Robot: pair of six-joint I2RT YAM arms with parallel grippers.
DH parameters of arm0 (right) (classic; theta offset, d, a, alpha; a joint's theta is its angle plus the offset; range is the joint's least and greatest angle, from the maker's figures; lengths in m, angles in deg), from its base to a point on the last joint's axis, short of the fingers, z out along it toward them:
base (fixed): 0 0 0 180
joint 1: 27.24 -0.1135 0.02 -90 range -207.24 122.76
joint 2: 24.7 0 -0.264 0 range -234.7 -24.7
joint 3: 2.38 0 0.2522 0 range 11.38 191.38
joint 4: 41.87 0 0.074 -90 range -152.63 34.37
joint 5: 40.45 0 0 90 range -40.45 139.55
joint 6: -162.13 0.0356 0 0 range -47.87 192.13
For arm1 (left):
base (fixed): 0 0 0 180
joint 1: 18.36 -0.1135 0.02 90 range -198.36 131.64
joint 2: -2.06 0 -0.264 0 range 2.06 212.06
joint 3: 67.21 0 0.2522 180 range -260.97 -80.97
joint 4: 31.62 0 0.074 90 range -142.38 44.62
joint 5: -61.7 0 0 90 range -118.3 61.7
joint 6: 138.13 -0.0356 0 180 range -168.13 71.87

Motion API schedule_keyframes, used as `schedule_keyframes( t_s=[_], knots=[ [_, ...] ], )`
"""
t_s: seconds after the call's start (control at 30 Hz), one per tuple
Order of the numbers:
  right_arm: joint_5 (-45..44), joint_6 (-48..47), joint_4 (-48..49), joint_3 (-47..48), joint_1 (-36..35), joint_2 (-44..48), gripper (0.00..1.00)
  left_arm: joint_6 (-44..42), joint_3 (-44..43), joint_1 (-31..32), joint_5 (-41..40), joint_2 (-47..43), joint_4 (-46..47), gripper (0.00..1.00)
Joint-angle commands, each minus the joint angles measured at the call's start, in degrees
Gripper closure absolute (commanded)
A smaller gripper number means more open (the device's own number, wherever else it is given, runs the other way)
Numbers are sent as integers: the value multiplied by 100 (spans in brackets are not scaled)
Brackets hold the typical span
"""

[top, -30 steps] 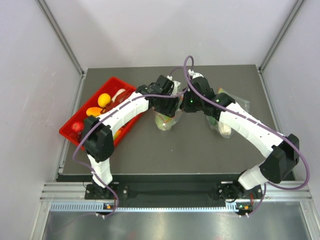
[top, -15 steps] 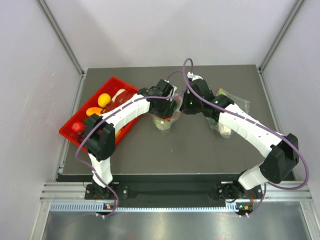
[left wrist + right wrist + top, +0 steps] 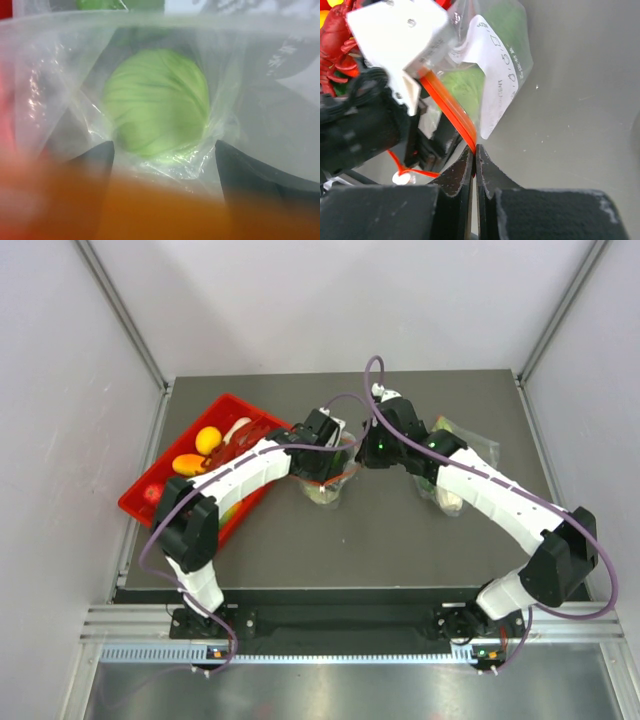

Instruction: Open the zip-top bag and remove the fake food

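The zip-top bag [image 3: 322,488] lies mid-table, clear with a red-orange zip strip [image 3: 447,107] and a white label. My right gripper [image 3: 475,146] is shut on one end of that strip; in the top view it [image 3: 358,458] sits just right of the bag. My left gripper [image 3: 162,145] is open at the bag's mouth, its dark fingers [image 3: 97,160] apart, with the blurred orange strip across their bases. The pale green cabbage [image 3: 157,102] lies inside the bag, just past the fingertips. It also shows in the right wrist view [image 3: 465,85]. The red chili pieces are hidden.
A red tray [image 3: 150,502] with yellow and orange toy fruits stands at the left, under the left arm. A second clear bag [image 3: 452,498] lies at the right, under the right arm. Grey walls close in the table's back and sides.
My left gripper has pushed a little lower and left at the bag's mouth, and the bag has shifted slightly left with it. The right gripper has kept its hold and place.
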Motion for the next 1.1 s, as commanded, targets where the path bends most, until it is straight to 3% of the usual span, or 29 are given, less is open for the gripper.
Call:
schedule_keyframes(
  t_s=[0.0,0.47,0.6,0.7,0.77,0.87,0.93,1.07],
  knots=[
    [5,-28,267,101,-62,42,100,82,195,-32,-23,102,146,13],
    [-38,-2,241,-215,-62,314,100,100,-78,-40,-190,885,656,5],
    [-82,-11,241,-241,-62,358,100,56,-42,-40,-216,1000,709,7],
    [-82,-11,250,-250,-62,350,100,-32,-60,-40,-225,1035,692,25],
    [-74,-2,258,-268,-62,350,100,-50,-69,-40,-243,1052,631,57],
    [-135,7,241,-285,-62,358,100,-94,-69,-49,-260,869,551,86],
    [-249,7,162,-285,-53,367,100,-24,-69,-102,-173,702,516,92],
    [-504,-2,-22,-277,-53,428,100,222,-60,-321,213,35,525,92]
  ],
)
